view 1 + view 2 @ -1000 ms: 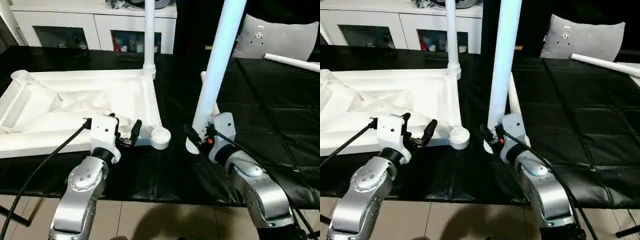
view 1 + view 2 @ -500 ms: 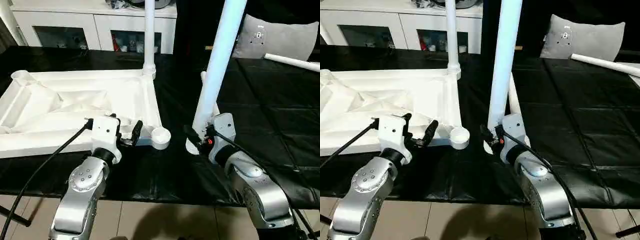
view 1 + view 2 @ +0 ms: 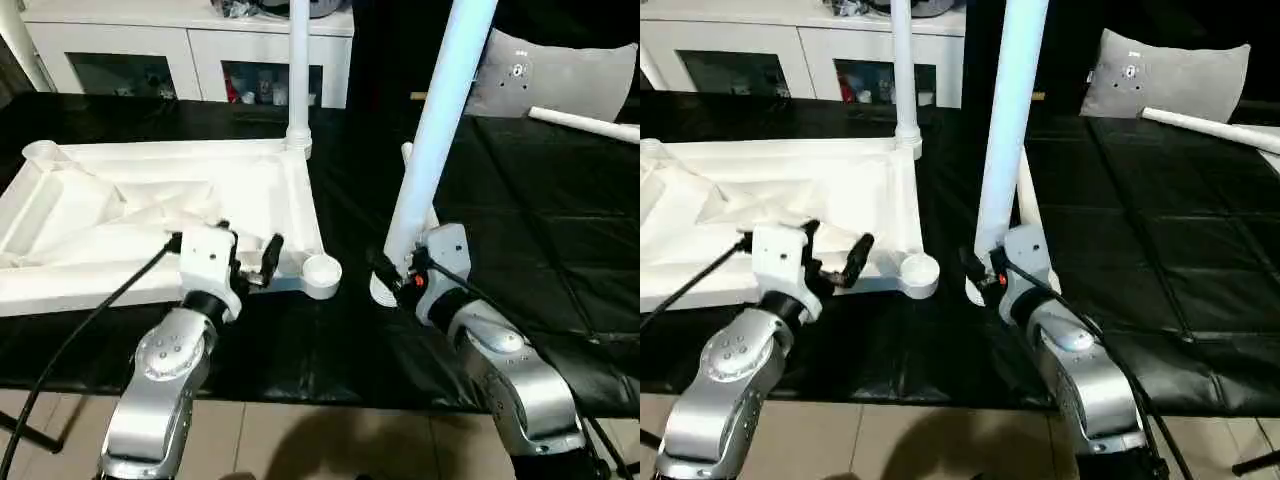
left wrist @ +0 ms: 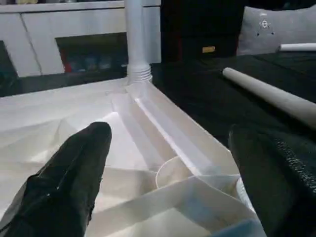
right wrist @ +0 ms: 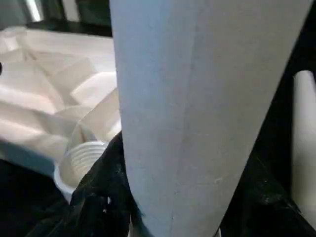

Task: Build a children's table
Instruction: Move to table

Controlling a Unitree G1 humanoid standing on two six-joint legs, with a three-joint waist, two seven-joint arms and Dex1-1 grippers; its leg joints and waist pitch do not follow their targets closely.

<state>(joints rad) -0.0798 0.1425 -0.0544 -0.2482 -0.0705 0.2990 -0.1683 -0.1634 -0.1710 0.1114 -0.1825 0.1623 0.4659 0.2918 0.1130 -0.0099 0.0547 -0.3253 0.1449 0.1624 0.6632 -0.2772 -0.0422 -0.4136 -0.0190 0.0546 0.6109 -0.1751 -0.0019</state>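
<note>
Right end effector (image 3: 392, 276) — leg (image 3: 432, 130) near-upright

Both upright legs, the held leg (image 3: 430, 130) and the socketed leg (image 3: 298, 70), run off the picture's top.

silver jointed forearms (image 3: 165, 370), white wrist blocks, black jaws, black cables trailing behind.

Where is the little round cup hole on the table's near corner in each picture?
Left eye view: socket, low centre, beside the left gripper.
Right eye view: socket, left of centre.
Left wrist view: between the black fingers.
Right wrist view: ribbed, left of the held leg.
Shared landmark: standing leg.
</note>
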